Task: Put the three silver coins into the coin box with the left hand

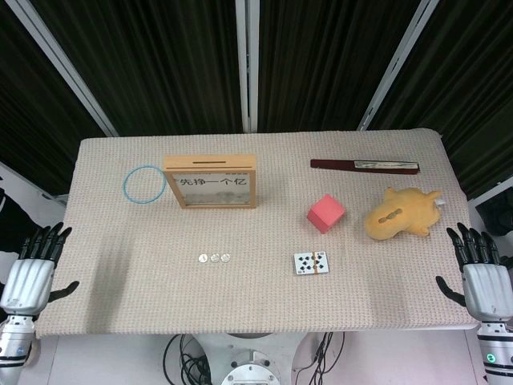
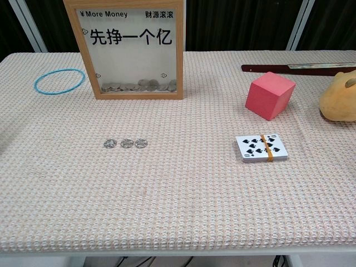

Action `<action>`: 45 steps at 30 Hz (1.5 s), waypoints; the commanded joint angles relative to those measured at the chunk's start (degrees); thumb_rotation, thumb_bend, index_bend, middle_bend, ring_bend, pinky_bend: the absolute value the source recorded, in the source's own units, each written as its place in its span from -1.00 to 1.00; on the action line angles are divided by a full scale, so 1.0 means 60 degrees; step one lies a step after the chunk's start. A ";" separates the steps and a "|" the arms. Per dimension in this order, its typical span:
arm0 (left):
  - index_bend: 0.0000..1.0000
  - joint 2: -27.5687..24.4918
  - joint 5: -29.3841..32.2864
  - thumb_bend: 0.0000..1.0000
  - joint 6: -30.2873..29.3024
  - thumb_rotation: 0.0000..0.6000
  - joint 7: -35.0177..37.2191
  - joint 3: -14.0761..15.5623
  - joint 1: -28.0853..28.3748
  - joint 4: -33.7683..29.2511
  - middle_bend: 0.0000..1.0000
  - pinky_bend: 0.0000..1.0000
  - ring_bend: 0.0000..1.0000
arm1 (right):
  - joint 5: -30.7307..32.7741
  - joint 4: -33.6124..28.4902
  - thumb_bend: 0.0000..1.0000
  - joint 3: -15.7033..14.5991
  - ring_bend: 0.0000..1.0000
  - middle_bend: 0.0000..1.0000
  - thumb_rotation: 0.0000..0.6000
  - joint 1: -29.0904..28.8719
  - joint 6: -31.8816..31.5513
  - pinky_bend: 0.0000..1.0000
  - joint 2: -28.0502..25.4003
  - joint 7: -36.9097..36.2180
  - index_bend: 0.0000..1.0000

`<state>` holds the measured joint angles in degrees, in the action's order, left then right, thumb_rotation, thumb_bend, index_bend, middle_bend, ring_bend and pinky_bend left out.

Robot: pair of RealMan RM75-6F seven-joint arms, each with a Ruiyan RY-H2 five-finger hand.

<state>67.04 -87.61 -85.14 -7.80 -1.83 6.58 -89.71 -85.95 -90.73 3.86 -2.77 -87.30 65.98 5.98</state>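
Observation:
Three silver coins [image 1: 215, 258] [image 2: 125, 143] lie in a short row on the woven mat, in front of the coin box. The wooden-framed coin box [image 1: 211, 183] [image 2: 131, 44] stands upright at the back left, with a slot in its top edge and several coins behind its clear front. My left hand [image 1: 32, 269] hangs off the table's left edge, fingers spread, holding nothing, far from the coins. At the right edge my right hand [image 1: 481, 273] is likewise empty with its fingers apart. Neither hand shows in the chest view.
A blue ring [image 1: 144, 184] [image 2: 59, 80] lies left of the box. A red cube [image 1: 326, 213] [image 2: 270, 95], a banded card deck [image 1: 310, 263] [image 2: 261, 148], a yellow plush toy [image 1: 401, 213] [image 2: 339, 100] and a dark folded fan [image 1: 365, 166] [image 2: 297, 69] occupy the right half.

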 commanded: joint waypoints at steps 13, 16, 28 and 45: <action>-0.90 0.0034 -0.0804 -0.97 -0.0109 1.00 0.0097 0.0135 0.0206 -0.0305 -0.98 -1.00 -1.00 | 0.0024 -0.0040 -0.65 0.0067 -1.00 -1.00 1.00 0.0041 -0.0094 -1.00 -0.0089 -0.0105 -1.00; -0.86 0.0268 -0.0975 -0.96 0.0140 1.00 0.0016 0.0170 0.0409 -0.0369 -0.95 -1.00 -1.00 | 0.0088 -0.0015 -0.65 0.0059 -1.00 -1.00 1.00 0.0053 -0.0045 -1.00 -0.0089 -0.0113 -1.00; -0.63 0.2577 -0.0762 -0.86 0.1633 1.00 -0.0832 -0.0157 0.1549 0.0328 -0.80 -1.00 -1.00 | 0.0138 0.0013 -0.65 0.0061 -1.00 -1.00 1.00 0.0093 -0.0036 -1.00 -0.0146 -0.0226 -1.00; -0.41 0.4395 0.0089 -0.75 0.3107 1.00 -0.0274 -0.0706 0.2957 0.1345 -0.73 -1.00 -1.00 | 0.0331 0.0072 -0.65 0.0067 -1.00 -1.00 1.00 0.0221 -0.0023 -1.00 -0.0270 -0.0383 -1.00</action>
<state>92.75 -87.39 -66.91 -9.86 -5.90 23.81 -82.29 -84.01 -90.35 4.24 -1.44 -87.49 64.33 3.73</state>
